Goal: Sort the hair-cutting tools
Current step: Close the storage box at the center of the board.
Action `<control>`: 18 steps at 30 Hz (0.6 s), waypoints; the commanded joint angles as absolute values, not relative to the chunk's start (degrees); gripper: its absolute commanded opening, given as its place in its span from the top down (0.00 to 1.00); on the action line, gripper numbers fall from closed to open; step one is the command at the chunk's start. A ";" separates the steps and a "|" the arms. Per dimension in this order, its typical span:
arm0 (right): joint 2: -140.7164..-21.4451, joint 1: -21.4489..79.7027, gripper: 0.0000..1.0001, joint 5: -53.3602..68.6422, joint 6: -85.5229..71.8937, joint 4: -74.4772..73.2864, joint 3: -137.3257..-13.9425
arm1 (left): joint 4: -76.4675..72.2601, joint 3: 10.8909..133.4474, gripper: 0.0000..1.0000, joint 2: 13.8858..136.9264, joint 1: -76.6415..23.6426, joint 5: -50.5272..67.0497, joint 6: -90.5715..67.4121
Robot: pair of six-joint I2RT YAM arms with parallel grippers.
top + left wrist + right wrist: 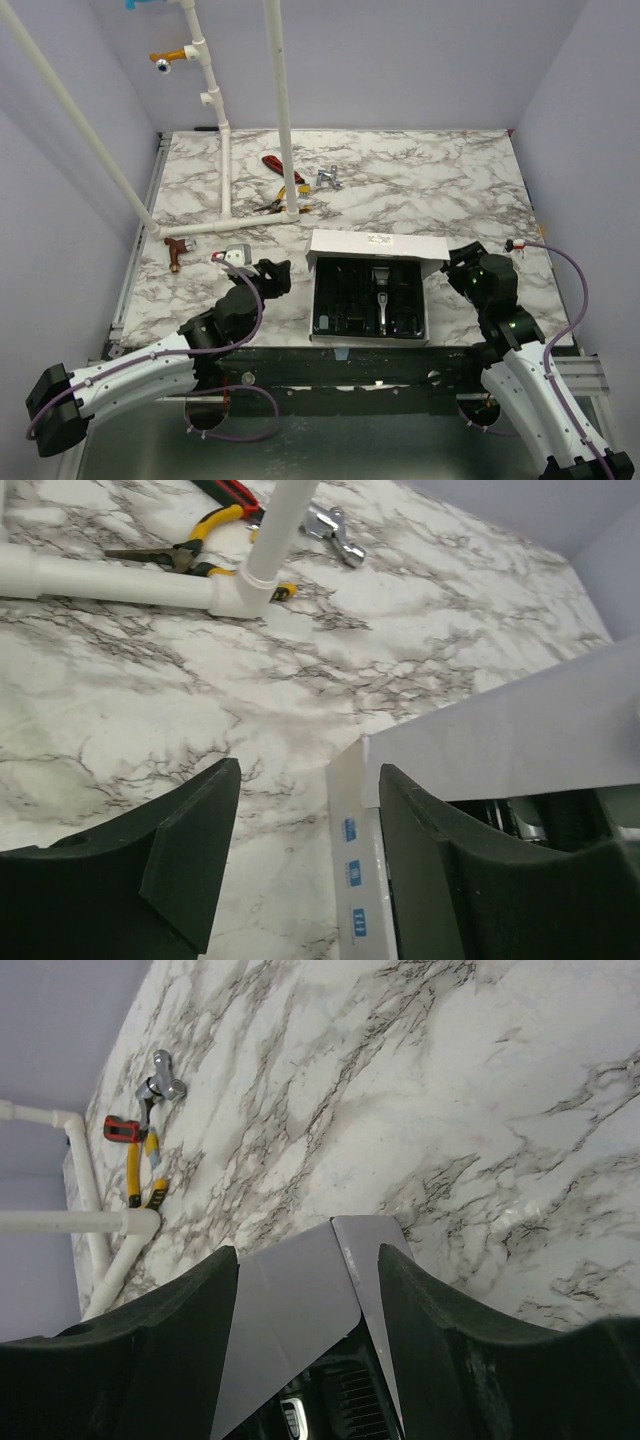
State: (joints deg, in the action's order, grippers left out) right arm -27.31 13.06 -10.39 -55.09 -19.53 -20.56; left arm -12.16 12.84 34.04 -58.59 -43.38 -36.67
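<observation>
Two grippers: both stand with jaws apart and nothing clamped, one on each side of the box, so either can reach in from its own side.
Left gripper [268, 272]: released, just beside the box's left wall; in its wrist view the wall's edge lies under the gap, close to one finger [420, 850] but not pinched.
Right gripper [462, 262]: released, hovering over the box's far right corner, above the lid's corner.
White cardboard box [314, 295]: between the arms at the near table edge, with its lid [375, 244] folded back to the far side so the black moulded tray [345, 290] is open from above.
Slim black clipper with silver blade end [382, 300]: lies lengthwise in the tray's middle slot.
Small black plastic pieces [405, 321]: sit in the side slots; their number cannot be told, dark on dark.
Progress: likely near done, as no black piece shows outside the box.
Reddish-brown T-shaped piece [176, 250]: on the marble table [450, 180], left of the left gripper.
Far: the white plastic pipe frame [225, 170], yellow-handled pliers [285, 200], red-handled tool [272, 163] and silver metal fitting [328, 178] lie well apart from the box.
</observation>
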 commanded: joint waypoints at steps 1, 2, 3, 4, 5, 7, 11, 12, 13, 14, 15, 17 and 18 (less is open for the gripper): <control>-26.95 13.31 0.39 -9.18 -55.01 -20.53 -20.57 | -3.63 16.04 0.37 34.49 -56.95 -44.59 -40.89; -26.93 13.35 0.39 -9.18 -54.95 -20.57 -20.52 | -3.64 15.81 0.36 33.84 -56.95 -44.16 -40.94; -26.96 13.36 0.39 -9.12 -54.93 -20.48 -20.48 | -3.96 15.28 0.35 33.13 -56.83 -44.67 -41.28; -26.91 13.36 0.39 -9.06 -54.93 -20.48 -20.56 | -4.72 14.81 0.34 32.75 -56.09 -44.77 -41.31; -26.94 13.36 0.39 -9.14 -54.78 -20.48 -20.64 | -5.67 14.45 0.33 32.76 -54.80 -43.36 -41.31; -26.87 13.36 0.39 -9.10 -54.43 -20.24 -20.57 | -8.05 15.15 0.36 34.90 -48.30 -35.45 -40.98; -26.59 13.35 0.39 -9.08 -53.74 -19.78 -20.57 | -11.19 19.27 0.44 43.68 -40.31 -22.87 -41.92; -26.62 13.36 0.39 -8.92 -53.65 -19.79 -20.57 | -12.62 20.35 0.45 45.76 -39.74 -20.20 -41.51; -26.58 13.34 0.39 -8.58 -53.42 -19.54 -20.53 | -13.47 21.22 0.45 47.13 -39.63 -18.42 -41.28; -26.49 13.34 0.39 -7.98 -52.93 -19.22 -20.57 | -14.66 21.98 0.45 48.50 -39.49 -16.46 -41.31; -26.43 13.35 0.39 -7.64 -52.54 -18.93 -20.65 | -16.19 22.25 0.45 49.40 -39.51 -14.51 -41.35; -26.12 13.29 0.39 -6.71 -51.52 -18.03 -20.52 | -19.14 22.46 0.44 51.24 -39.41 -11.94 -41.76; -25.93 13.35 0.39 -5.96 -50.90 -17.58 -20.48 | -20.13 22.64 0.44 51.85 -39.39 -10.89 -41.87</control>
State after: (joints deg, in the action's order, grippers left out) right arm -26.89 13.06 -9.28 -53.67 -19.42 -20.56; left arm -12.34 20.80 49.63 -39.79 -21.80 -41.25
